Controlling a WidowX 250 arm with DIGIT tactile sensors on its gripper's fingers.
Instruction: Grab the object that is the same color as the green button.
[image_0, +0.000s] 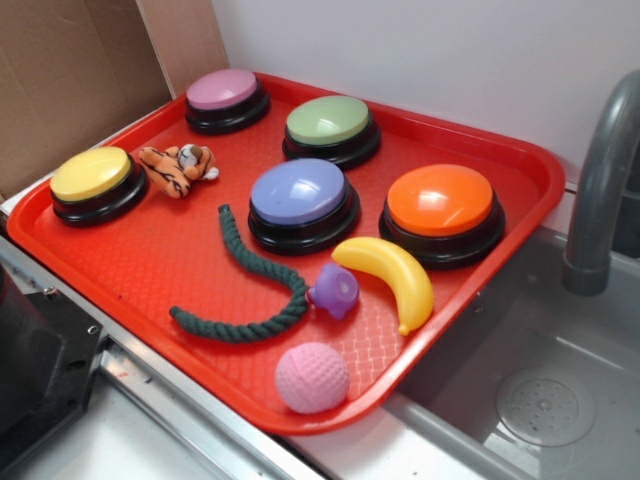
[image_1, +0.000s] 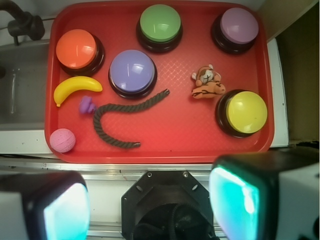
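Observation:
A long dark green twisted rope (image_0: 262, 292) lies curved on the red tray (image_0: 120, 262), in front of the lilac-blue button. It also shows in the wrist view (image_1: 116, 116). The pale green dome button (image_0: 330, 124) sits at the tray's back; in the wrist view it (image_1: 160, 23) is at top centre. My gripper (image_1: 150, 207) is high above the tray's near edge, over the robot base, jaws wide apart and empty. Its fingers (image_1: 250, 197) fill the bottom corners of the wrist view. The gripper is out of the exterior view.
On the tray stand a yellow button (image_0: 93, 178), a pink-purple button (image_0: 226, 96), a lilac-blue button (image_0: 300, 198) and an orange button (image_0: 441, 206). A toy tiger (image_0: 178, 166), a banana (image_0: 392, 276), a small purple toy (image_0: 336, 290) and a pink ball (image_0: 311, 377) lie there too. A sink with a faucet (image_0: 600, 190) is at the right.

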